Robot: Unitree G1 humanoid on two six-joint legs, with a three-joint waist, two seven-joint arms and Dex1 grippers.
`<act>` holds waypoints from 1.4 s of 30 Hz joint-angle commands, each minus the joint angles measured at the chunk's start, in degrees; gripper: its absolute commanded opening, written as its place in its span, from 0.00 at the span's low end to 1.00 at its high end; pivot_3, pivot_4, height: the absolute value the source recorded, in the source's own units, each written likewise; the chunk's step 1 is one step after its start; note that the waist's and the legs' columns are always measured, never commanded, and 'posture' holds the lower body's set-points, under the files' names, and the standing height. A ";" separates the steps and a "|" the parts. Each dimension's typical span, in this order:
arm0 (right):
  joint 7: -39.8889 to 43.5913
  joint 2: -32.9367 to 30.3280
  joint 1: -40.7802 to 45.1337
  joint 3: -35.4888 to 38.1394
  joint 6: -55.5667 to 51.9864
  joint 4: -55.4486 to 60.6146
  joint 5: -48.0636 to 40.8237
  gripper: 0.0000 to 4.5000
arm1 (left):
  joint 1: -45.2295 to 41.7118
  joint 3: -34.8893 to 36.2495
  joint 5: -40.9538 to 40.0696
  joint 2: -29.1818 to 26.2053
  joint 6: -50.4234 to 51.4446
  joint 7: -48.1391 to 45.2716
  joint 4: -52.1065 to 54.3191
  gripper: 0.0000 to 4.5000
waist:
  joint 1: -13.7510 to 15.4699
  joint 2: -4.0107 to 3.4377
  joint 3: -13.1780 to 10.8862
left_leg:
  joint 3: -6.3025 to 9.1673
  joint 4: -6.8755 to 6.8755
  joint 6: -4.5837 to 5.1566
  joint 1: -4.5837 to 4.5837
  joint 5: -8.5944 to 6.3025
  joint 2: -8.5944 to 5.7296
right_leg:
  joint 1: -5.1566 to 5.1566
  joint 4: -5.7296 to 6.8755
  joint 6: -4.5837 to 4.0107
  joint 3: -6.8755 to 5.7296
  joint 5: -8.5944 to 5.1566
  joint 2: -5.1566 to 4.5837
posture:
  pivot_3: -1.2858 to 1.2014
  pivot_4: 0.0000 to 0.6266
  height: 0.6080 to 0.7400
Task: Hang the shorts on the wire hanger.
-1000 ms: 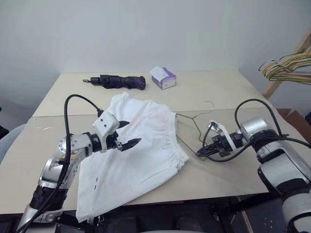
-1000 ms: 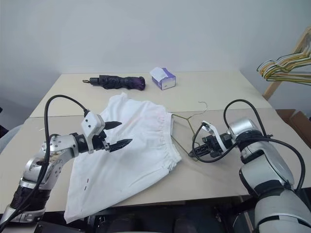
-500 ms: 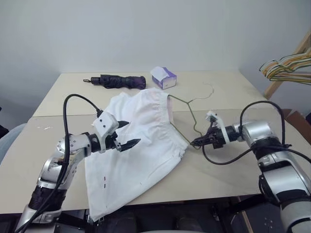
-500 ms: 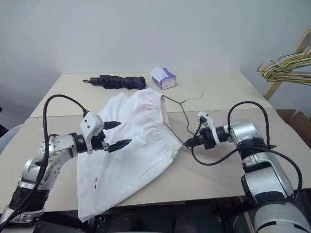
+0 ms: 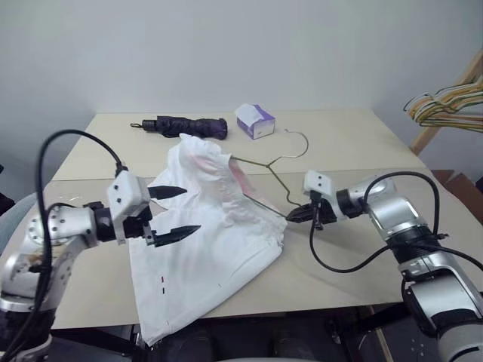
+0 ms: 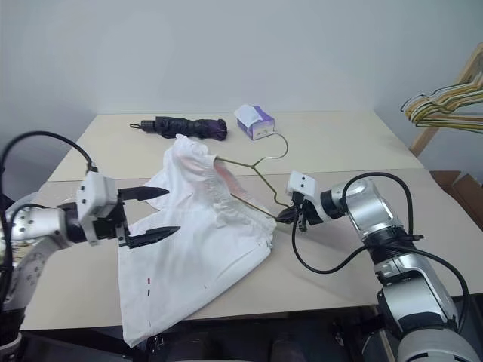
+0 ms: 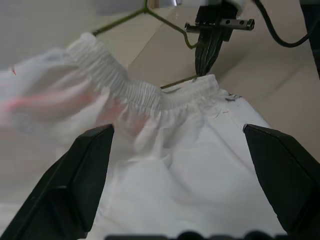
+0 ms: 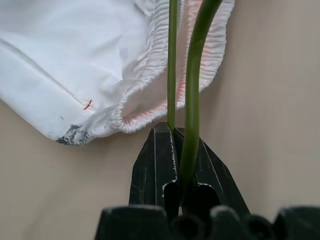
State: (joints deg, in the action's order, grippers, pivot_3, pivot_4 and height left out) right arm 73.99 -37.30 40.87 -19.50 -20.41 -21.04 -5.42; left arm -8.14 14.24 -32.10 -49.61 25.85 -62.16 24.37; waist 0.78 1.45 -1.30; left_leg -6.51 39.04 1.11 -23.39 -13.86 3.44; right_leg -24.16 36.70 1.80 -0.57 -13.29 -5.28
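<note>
My left gripper [image 5: 167, 212] hovered wide open above the shorts [image 5: 207, 249]. My right gripper [image 5: 296, 215] pinched the wire hanger [image 5: 266, 173], one end inside the lifted waistband. I judged steadying the cloth before pushing deeper wisest.

Soft, even room light falls from above; my head views are bright and sharp, with only faint shadows under the shorts [image 5: 211, 249]. In my left wrist view, my own fingers [image 7: 75, 190] at the bottom corners look sharp.
</note>
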 commanded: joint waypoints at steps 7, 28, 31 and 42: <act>-1.84 1.66 -1.11 0.94 -0.21 6.46 0.72 0.00 | -9.93 1.63 -3.21 -2.86 -1.88 -2.43 -1.26 0.99 | -0.01 0.00 0.00 | 0.01 0.00 -0.01 0.02 0.01 -0.01 | 0.04 -0.01 0.01 -0.01 0.00 0.02 | 0.55 0.00 1.00; -4.56 1.17 -1.41 -1.57 -3.37 14.26 6.74 0.00 | -42.08 -21.00 17.57 1.94 -25.11 -25.27 -45.89 0.99 | -1.42 0.00 0.00 | -0.01 0.05 -0.06 -0.06 0.05 -0.03 | 0.01 0.05 0.02 -0.06 -0.03 0.05 | 0.51 0.00 1.00; -4.73 1.12 -1.31 -2.17 -3.94 15.06 7.42 0.00 | -46.69 -23.40 19.24 4.53 -26.97 -28.92 -52.02 0.99 | -1.83 0.00 0.00 | 0.01 0.12 -0.05 -0.12 0.05 -0.03 | -0.01 0.05 0.03 -0.07 -0.03 0.04 | 0.51 0.00 1.00; -4.33 1.05 -0.51 -2.98 -7.93 17.40 8.56 0.00 | -55.40 -37.64 22.09 6.88 -33.78 -30.34 -66.53 0.63 | -3.72 0.00 0.00 | 0.03 0.14 0.00 -0.19 0.01 -0.01 | -0.11 0.13 0.06 -0.05 -0.08 0.04 | 0.50 0.00 1.00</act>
State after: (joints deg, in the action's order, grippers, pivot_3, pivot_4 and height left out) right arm 69.78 -35.86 38.31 -23.39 -27.88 -5.96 3.24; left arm -61.14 -23.59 -10.33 -42.79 -6.56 -92.32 -40.78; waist -2.94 1.44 -1.30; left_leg -6.48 39.17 1.12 -23.59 -13.85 3.43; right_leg -24.29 36.83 1.86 -0.62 -13.38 -5.25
